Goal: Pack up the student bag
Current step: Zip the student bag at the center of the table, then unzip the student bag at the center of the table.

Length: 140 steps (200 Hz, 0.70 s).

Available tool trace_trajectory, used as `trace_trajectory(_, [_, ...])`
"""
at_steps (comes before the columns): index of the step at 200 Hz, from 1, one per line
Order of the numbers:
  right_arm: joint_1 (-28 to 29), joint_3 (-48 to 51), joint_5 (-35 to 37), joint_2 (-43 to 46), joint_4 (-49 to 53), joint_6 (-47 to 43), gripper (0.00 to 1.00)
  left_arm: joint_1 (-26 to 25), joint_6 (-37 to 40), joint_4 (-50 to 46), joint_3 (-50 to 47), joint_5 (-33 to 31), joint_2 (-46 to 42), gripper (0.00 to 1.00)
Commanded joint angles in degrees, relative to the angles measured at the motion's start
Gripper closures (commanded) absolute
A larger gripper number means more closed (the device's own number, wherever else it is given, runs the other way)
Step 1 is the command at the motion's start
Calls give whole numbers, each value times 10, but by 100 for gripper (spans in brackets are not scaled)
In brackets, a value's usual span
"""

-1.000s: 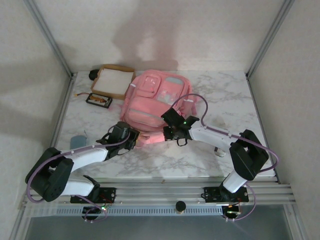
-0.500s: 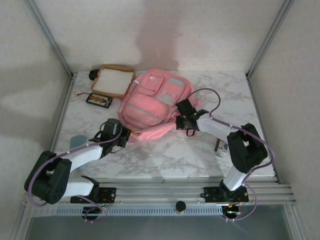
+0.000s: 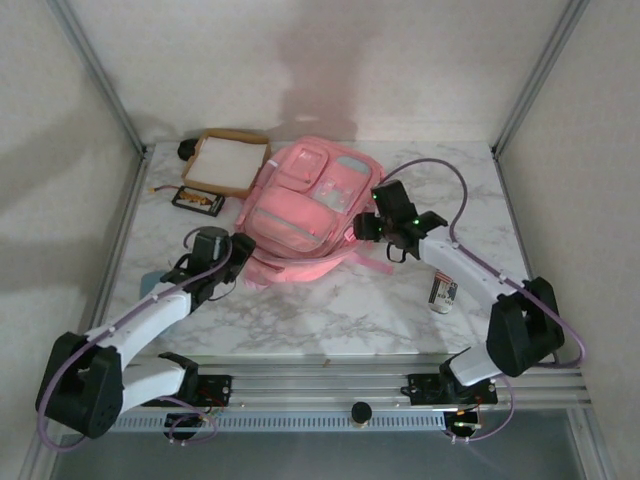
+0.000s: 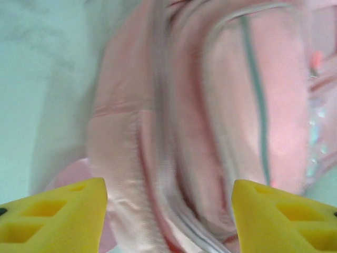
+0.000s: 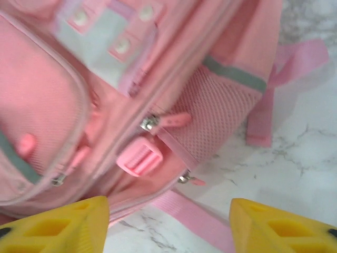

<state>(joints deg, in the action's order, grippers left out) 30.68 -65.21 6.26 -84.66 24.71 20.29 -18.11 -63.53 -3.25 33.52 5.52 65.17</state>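
The student bag [image 3: 305,205] is a big pink backpack lying flat mid-table, front pockets up, with a pale blue-grey panel [image 3: 345,175]. My left gripper [image 3: 238,250] hovers at its near-left corner, open; blurred pink fabric [image 4: 174,121] spans the gap between the yellow fingers [image 4: 58,216]. My right gripper [image 3: 368,228] is open at the bag's right side. Past its fingers [image 5: 279,226] I see a mesh side pocket [image 5: 216,108], a pink buckle [image 5: 139,158], zipper pulls and a strap [image 5: 202,221] on the marble. Nothing is held.
A shallow tan cardboard tray [image 3: 212,148] stands at the back left, a dark object [image 3: 187,150] beside it. A small dark pack [image 3: 197,200] lies in front of the tray. A can [image 3: 442,293] lies near the right arm. A grey-blue item [image 3: 155,283] rests near the left edge.
Both grippers were shut at the bag's near edge and are now open, having let go. The bag is in about the same place. The right gripper moved back and right.
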Motion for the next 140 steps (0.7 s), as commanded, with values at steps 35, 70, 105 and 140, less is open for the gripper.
trace_trajectory(35, [-64,-63,-138,-117,-41,35,38,-71,155,-61,160,-38,80,33])
trace_trajectory(70, [-97,-83,-203,-173,-96,26,39,-133,197,-42,214,-25,148,33])
trace_trajectory(105, [-127,-173,-185,-230,-59,60,31,-175,180,-21,222,-74,209,31])
trace_trajectory(140, [-132,-234,-131,-289,-32,102,32,-183,170,-15,271,-70,308,30])
